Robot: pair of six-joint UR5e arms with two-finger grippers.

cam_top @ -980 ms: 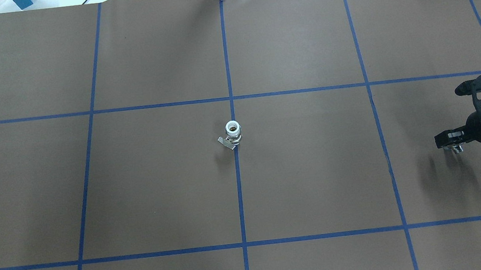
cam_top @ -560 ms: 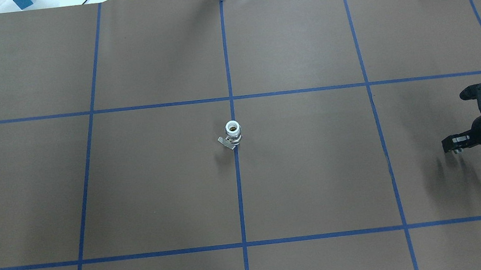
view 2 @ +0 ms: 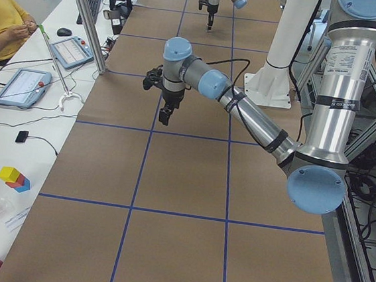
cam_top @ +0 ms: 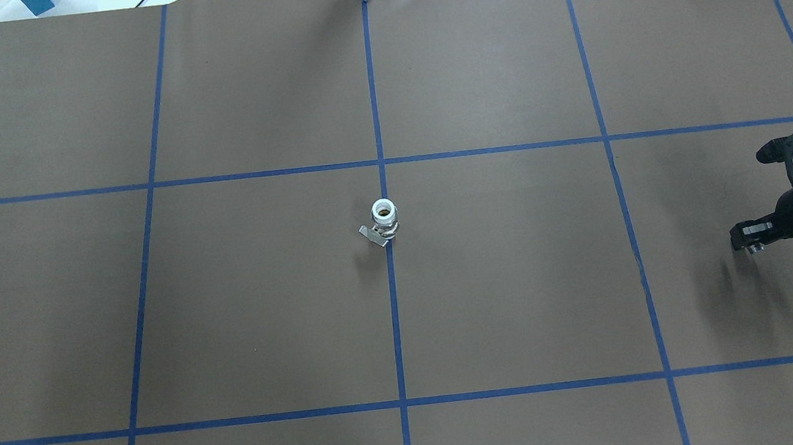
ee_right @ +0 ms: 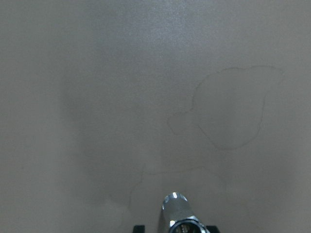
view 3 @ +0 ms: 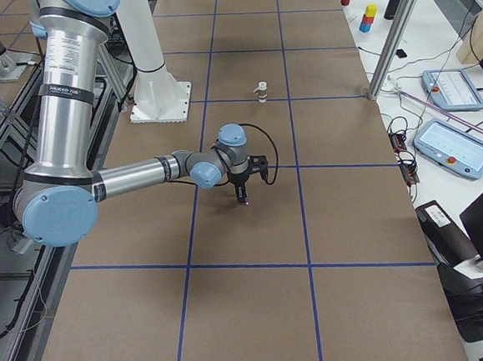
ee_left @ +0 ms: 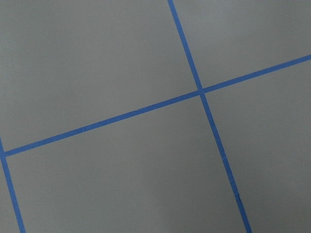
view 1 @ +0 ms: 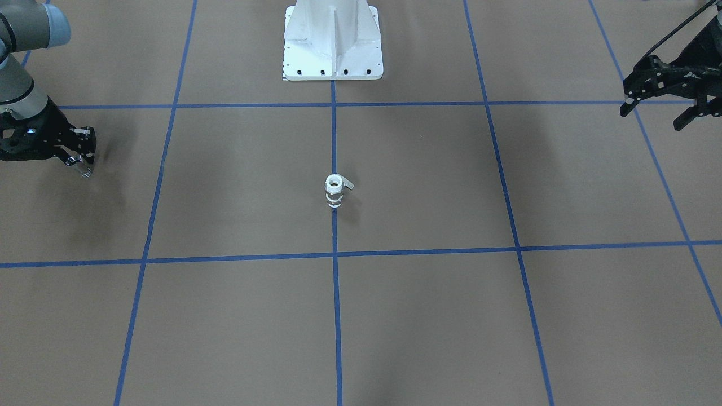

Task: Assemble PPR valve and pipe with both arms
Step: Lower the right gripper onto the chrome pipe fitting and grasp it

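Note:
The white PPR valve (cam_top: 385, 222) stands upright at the table's centre on the blue midline, its grey lever pointing sideways; it also shows in the front-facing view (view 1: 334, 192) and the right view (view 3: 260, 90). My right gripper (cam_top: 746, 239) hovers far to its right, part open around the small silver pipe (view 1: 84, 168), which stands on the paper; the pipe also shows in the right wrist view (ee_right: 179, 213). My left gripper (view 1: 654, 113) is open and empty, far to the valve's left and above the table. The left wrist view shows only paper and tape.
The white pedestal (view 1: 333, 39) stands at the robot's side of the table. Blue tape lines (cam_top: 395, 311) divide the brown paper into squares. Desks with tablets (view 2: 21, 86) and a seated operator lie beyond the far table edge.
My right gripper has closed partway around the pipe. The valve and the left arm have not moved.

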